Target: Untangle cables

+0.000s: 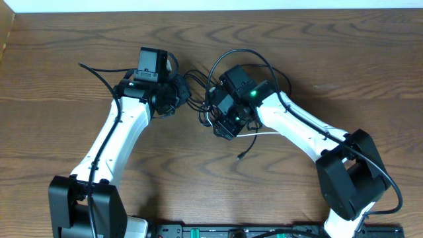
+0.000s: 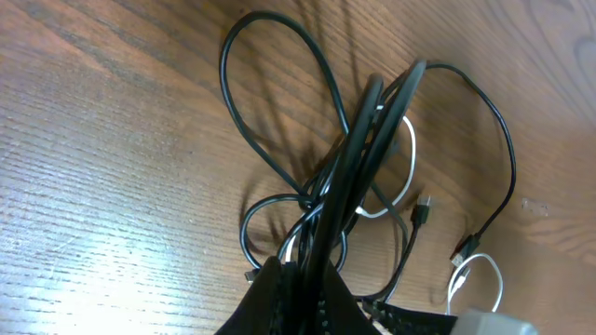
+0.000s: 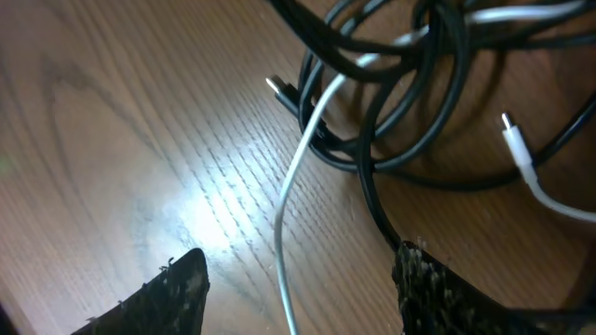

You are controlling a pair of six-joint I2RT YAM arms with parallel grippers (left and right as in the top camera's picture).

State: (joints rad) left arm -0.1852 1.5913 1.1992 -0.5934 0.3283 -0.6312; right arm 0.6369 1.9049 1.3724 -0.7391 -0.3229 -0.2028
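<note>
A tangle of black cables (image 1: pixel 198 92) and a thin white cable (image 1: pixel 261 134) lies on the wooden table between my two arms. My left gripper (image 2: pixel 307 279) is shut on a bundle of black cables (image 2: pixel 358 158), which run up out of its jaws. My right gripper (image 3: pixel 298 279) is open, its fingers wide apart just above the table. The white cable (image 3: pixel 293 186) runs between its fingers without touching them. Black loops (image 3: pixel 400 102) lie beyond the fingers, and a white plug end (image 3: pixel 517 144) lies to the right.
A loose black cable end with a plug (image 1: pixel 242 155) lies on the table in front of the right gripper. Another black cable (image 1: pixel 99 73) trails off to the left behind the left arm. The table's far edge (image 1: pixel 211 9) is at the top.
</note>
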